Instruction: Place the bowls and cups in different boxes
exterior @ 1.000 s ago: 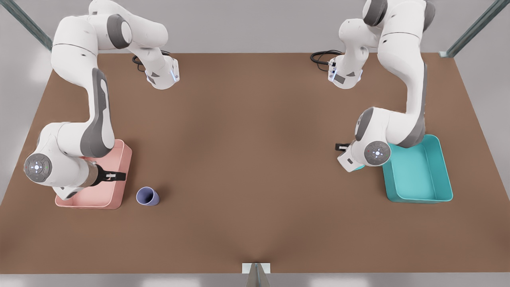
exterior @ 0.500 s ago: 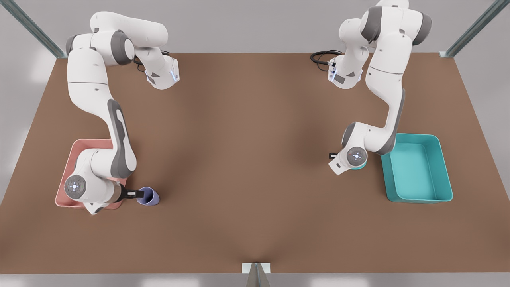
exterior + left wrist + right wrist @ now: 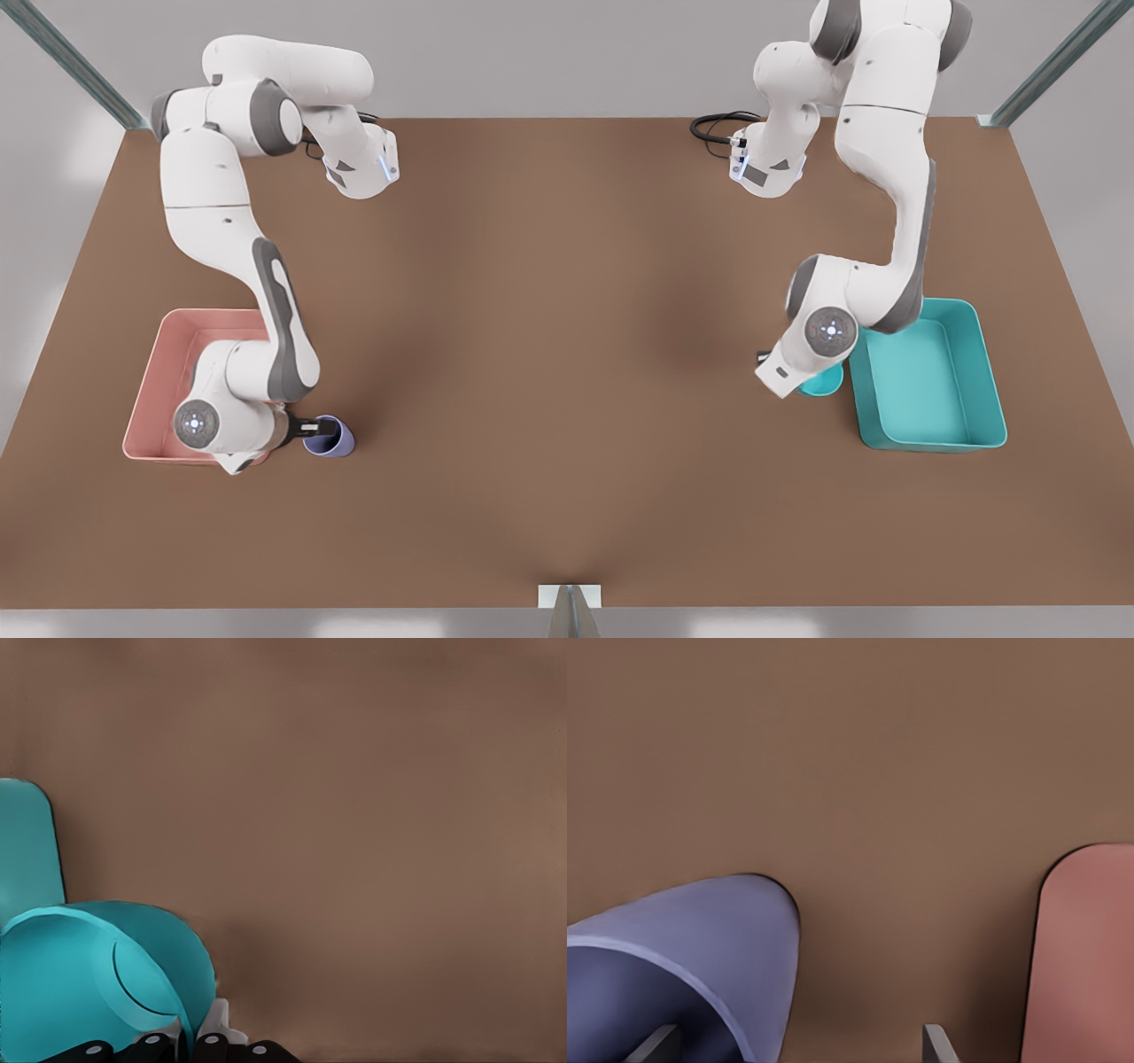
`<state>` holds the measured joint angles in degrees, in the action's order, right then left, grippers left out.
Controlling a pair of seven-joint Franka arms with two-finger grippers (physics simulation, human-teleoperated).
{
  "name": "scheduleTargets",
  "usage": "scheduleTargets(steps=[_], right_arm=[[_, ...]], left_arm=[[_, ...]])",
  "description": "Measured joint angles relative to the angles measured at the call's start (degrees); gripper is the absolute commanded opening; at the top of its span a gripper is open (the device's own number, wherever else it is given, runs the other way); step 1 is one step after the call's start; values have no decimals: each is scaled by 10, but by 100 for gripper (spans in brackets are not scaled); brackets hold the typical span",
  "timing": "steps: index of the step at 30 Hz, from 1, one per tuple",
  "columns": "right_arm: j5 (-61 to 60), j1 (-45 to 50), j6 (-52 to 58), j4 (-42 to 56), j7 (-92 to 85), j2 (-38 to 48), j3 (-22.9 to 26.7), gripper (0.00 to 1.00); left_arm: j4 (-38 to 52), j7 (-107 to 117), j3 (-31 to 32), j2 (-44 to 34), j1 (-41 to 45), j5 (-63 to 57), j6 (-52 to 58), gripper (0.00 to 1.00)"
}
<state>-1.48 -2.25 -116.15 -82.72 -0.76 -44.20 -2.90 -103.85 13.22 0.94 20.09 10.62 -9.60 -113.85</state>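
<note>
The lavender cup [image 3: 337, 439] stands upright on the table just off the pink box [image 3: 168, 354], on the front view's left. My right gripper [image 3: 319, 429] is open at the cup's mouth. In the right wrist view the cup [image 3: 700, 939] has its rim wall between the spread fingers [image 3: 935, 1047]. On the front view's right, the teal bowl [image 3: 824, 381] sits tilted beside the teal box [image 3: 930, 439]. My left gripper [image 3: 188, 1047] is shut on the bowl's [image 3: 80, 983] rim, under the wrist.
The brown table [image 3: 567, 354] stretches wide between the two arms. Both arm bases [image 3: 363, 168] stand at the far edge with black cables. The pink box's corner [image 3: 1085, 948] and the teal box's corner [image 3: 27, 842] lie near the wrists.
My right gripper swung from above the pink box down to the cup's mouth. My left arm dropped onto the bowl, then shifted it toward the teal box.
</note>
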Motion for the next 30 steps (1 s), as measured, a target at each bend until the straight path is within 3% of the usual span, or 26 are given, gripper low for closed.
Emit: scheduleTargets(steps=[2, 5, 13, 20, 24, 25, 26, 27, 30], right_arm=[[0, 1, -2, 1, -1, -5, 0, 51], [-3, 2, -3, 2, -4, -8, 0, 22], [-14, -10, -2, 22, -13, 0, -1, 21], [-20, -73, 92, 21, -43, 161, 5, 21], [-3, -140, 140, 18, -71, 160, 8, 21], [0, -152, 143, 18, -79, 149, 8, 21], [2, -159, 143, 17, -86, 136, 8, 21], [3, -163, 138, 16, -92, 122, 8, 21], [5, -169, 112, 12, -110, 84, 7, 21]], left_arm=[[67, 4, 0, -11, -30, -1, 65, 21], [102, 5, -1, -9, -116, -3, 130, 21], [92, -7, -34, 78, -205, -2, 124, 21], [90, -15, -35, 150, -230, -2, 45, 21], [90, -18, -35, 170, -235, -2, 16, 21], [91, -19, -35, 173, -236, -1, 12, 48], [91, -20, -35, 174, -236, 1, 8, 92], [91, -23, -35, 174, -236, 5, 4, 100], [93, -36, -35, 140, -234, 23, 12, 100]])
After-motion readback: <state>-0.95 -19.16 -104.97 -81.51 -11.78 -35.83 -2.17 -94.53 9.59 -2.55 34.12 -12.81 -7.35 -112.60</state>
